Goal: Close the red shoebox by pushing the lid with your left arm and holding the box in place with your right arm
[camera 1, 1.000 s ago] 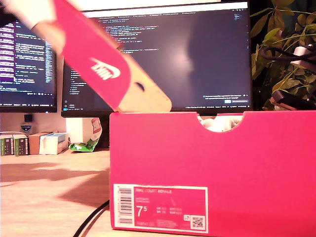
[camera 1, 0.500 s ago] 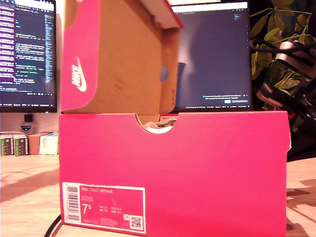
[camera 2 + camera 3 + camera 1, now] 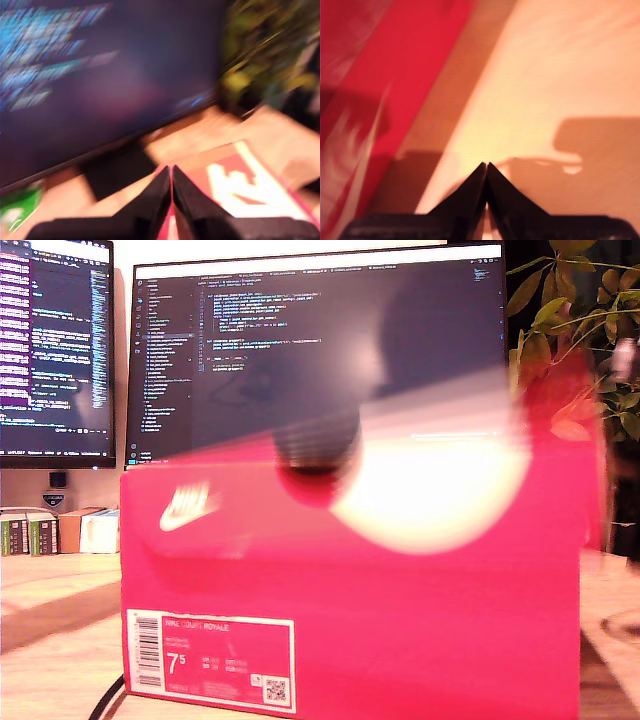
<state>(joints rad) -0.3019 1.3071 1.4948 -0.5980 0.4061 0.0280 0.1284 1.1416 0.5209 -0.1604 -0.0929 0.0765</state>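
Hinged lid (image 3: 400, 440) of the red cardboard shoebox (image 3: 350, 620), upright half a second ago, now a blur dropping onto the box on the wooden bench (image 3: 50, 640): closing nearly done. First hand (image 3: 171, 182) pinched shut, empty; second hand (image 3: 486, 172) likewise, over bare bench

Office workstation: two monitors (image 3: 320, 350) showing code, wooden desk (image 3: 60, 610), potted plant (image 3: 570, 320), small boxes (image 3: 60, 530) beneath.
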